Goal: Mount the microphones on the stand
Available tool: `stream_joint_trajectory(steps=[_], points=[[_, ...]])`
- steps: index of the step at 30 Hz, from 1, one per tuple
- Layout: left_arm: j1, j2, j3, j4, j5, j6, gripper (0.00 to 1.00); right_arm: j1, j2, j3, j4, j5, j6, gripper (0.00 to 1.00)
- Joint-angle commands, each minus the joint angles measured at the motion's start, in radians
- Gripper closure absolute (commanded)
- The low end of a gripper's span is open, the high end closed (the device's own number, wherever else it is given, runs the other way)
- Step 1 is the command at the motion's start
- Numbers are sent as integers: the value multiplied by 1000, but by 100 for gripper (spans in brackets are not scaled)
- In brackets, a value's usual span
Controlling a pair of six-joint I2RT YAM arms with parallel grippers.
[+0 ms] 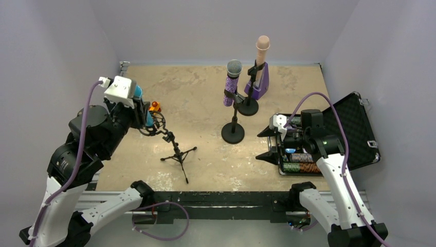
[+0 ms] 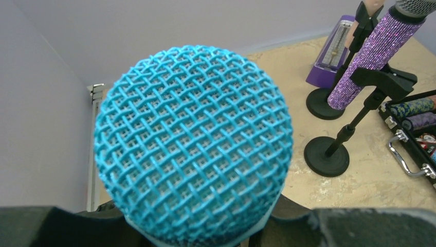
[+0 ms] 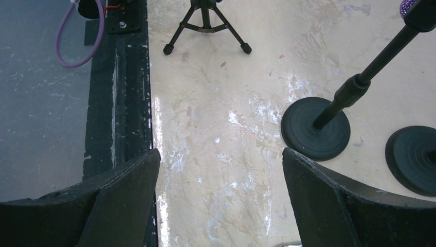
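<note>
Being held head-up in closed left gripper [image 1: 142,109]: sky-blue microphone [image 2: 193,144], tail just beside tripod stand [image 1: 176,151] clip, below fingers. Right gripper [image 3: 221,175] spread wide, well apart.

Nothing legible shows in any view. The small pale marking [image 1: 64,164] on the left arm's black joint [image 1: 79,154] is too tiny to read (the purple metronome [image 2: 331,55] shows only faint scale ticks).

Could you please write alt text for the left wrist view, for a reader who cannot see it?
The mesh head of a sky-blue microphone fills the frame, held in the left tool. Behind, at right, a glittery purple microphone sits clipped in a black round-base stand, with a purple metronome farther back.
</note>
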State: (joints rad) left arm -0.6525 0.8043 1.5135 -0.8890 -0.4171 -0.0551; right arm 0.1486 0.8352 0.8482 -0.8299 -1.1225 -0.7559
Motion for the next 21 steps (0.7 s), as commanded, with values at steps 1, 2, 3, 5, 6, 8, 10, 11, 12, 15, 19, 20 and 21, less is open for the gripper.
stream_joint_trajectory(steps=[1, 2, 3, 5, 6, 8, 10, 11, 12, 15, 19, 20, 21], points=[[23, -14, -45, 62, -7, 24, 100, -9, 0, -3, 2, -42, -19, 9], [27, -16, -56, 65, -4, 24, 100, -10, 0, -3, 2, -43, -22, 9], [34, -19, -66, 67, 2, 21, 100, -10, 1, -3, 0, -43, -22, 9], [46, -24, -91, 69, 23, 12, 100, -11, 3, -3, -2, -45, -23, 9], [54, -27, -105, 68, 35, 3, 100, -12, 5, -2, -3, -46, -25, 9], [66, -39, -139, 68, 58, -21, 100, -11, 5, -1, -6, -46, -26, 8], [73, -54, -181, 69, 73, -48, 100, -11, 5, -2, -5, -47, -26, 9], [76, -62, -199, 72, 76, -60, 100, -12, 6, -3, -6, -48, -28, 9], [78, -70, -218, 76, 78, -72, 100, -12, 6, -3, -6, -48, -28, 9], [85, -90, -264, 84, 80, -97, 100, -12, 10, -2, -9, -51, -31, 8], [90, -103, -329, 99, 94, -129, 100, -13, 17, 0, -16, -52, -37, 9], [91, -103, -341, 100, 96, -141, 100, -12, 18, 0, -18, -52, -37, 9], [90, -103, -350, 100, 96, -152, 100, -12, 18, 0, -19, -52, -37, 8]])
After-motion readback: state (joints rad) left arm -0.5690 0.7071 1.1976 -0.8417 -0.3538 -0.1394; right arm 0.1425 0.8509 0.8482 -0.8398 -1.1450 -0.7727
